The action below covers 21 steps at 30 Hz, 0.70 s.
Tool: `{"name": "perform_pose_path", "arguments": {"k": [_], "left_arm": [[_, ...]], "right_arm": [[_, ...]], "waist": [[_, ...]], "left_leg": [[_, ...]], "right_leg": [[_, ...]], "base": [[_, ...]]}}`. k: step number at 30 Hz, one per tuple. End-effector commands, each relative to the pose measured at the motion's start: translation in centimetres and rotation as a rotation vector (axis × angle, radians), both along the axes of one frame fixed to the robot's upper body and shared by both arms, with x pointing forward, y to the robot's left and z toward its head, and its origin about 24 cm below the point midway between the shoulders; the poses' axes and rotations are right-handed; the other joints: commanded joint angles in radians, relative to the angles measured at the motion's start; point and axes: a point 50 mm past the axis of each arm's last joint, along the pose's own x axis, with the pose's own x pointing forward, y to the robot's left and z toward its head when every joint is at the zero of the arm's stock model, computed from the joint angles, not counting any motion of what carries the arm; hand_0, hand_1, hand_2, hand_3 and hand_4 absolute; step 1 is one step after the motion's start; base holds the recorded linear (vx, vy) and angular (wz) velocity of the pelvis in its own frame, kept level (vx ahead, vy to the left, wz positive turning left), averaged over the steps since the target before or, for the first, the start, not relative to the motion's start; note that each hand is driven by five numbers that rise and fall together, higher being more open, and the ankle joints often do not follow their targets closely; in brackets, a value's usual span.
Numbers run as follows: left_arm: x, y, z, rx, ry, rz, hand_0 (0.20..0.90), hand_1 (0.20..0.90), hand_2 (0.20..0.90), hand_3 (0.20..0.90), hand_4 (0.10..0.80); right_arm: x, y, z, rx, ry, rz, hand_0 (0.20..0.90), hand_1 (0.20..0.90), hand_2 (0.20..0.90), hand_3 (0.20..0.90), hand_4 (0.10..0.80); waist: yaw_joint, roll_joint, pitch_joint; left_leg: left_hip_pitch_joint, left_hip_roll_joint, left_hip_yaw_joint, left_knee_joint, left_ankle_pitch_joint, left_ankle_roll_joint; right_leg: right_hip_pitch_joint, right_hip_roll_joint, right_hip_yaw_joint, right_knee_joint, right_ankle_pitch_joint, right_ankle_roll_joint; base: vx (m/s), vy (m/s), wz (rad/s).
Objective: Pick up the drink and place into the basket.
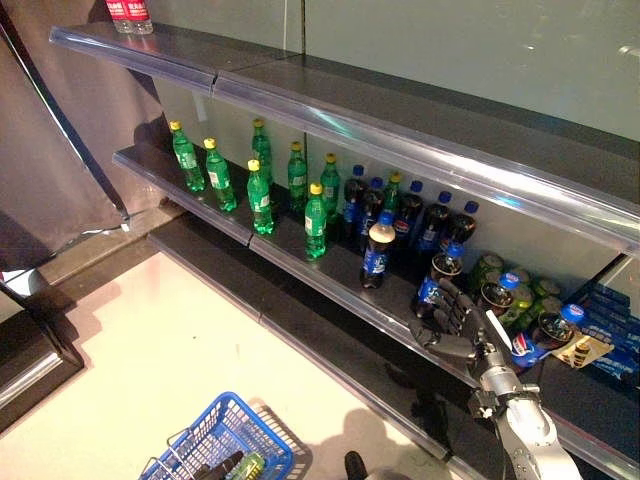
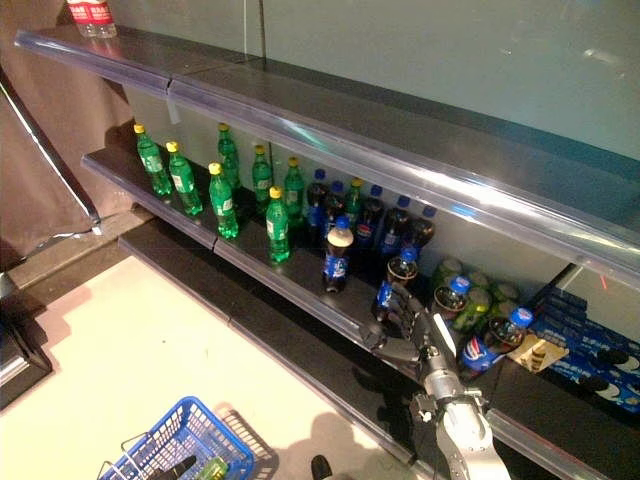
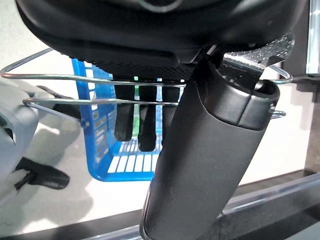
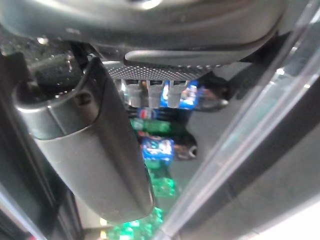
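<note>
At the front edge of the middle shelf (image 1: 300, 262), toward its right end, the right hand (image 1: 452, 322) reaches in among the dark cola bottles with its fingers spread and loosely extended, holding nothing. It is just beside a blue-labelled cola bottle (image 1: 436, 281) that stands at the shelf's front edge; whether a finger touches it cannot be told, and the right wrist view shows only straight fingertips with blurred bottles beyond them. To the left along the same shelf stand green soda bottles (image 1: 260, 198), well apart from the hand, and a lone cola bottle with a blue cap (image 1: 377, 250) stands near the front edge.

Above the floor, the blue basket (image 1: 225, 432) hangs from the left hand (image 3: 145, 120), whose fingers curl over its wire handles (image 3: 60, 77). A green bottle (image 1: 247, 466) appears to lie in the basket already.

As a judgement, the task is at the reach stage: no drink is gripped yet, so grasping, lifting off the shelf and carrying down to the basket all remain.
</note>
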Motion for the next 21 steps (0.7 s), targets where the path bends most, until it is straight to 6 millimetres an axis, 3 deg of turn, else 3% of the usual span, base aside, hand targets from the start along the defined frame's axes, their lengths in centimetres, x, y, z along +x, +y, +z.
{"name": "perform_pose_path", "arguments": {"k": [1, 9, 21], "left_arm": [[4.6, -0.7, 0.9, -0.032, -0.221, 0.043, 0.3, 0.3, 0.3, 0.2, 0.1], [4.0, -0.1, 1.0, -0.027, -0.227, 0.063, 0.3, 0.3, 0.3, 0.2, 0.1], [4.2, -0.5, 0.8, -0.029, -0.21, 0.058, 0.3, 0.3, 0.3, 0.2, 0.1]], "right_arm": [[1.8, -1.8, 7.7, -0.049, -0.431, -0.081, 0.9, 0.9, 0.9, 0.9, 0.8], [1.2, -2.9, 11.3, -0.104, -0.614, -0.135, 0.9, 0.9, 0.9, 0.9, 0.8], [1.9, -3.0, 12.2, -0.121, -0.681, -0.281, 0.9, 0.9, 0.9, 0.9, 0.8]], "waist": [[0.02, 0.033, -0.001], [0.038, 0.025, 0.009], [0.078, 0.025, -0.018]], "left_leg": [[-0.074, -0.05, -0.215, 0.125, -0.152, 0.041], [-0.079, -0.057, -0.218, 0.124, -0.155, 0.039], [-0.075, -0.052, -0.223, 0.11, -0.149, 0.033]], "right_leg": [[-0.007, 0.022, -0.055, 0.135, -0.133, 0.045], [-0.019, 0.012, -0.094, 0.113, -0.105, 0.064], [0.028, 0.017, -0.132, 0.06, -0.11, 0.049]], "base": [[-0.028, 0.054, 0.0], [-0.008, 0.014, 0.0], [0.043, -0.026, 0.02]]}}
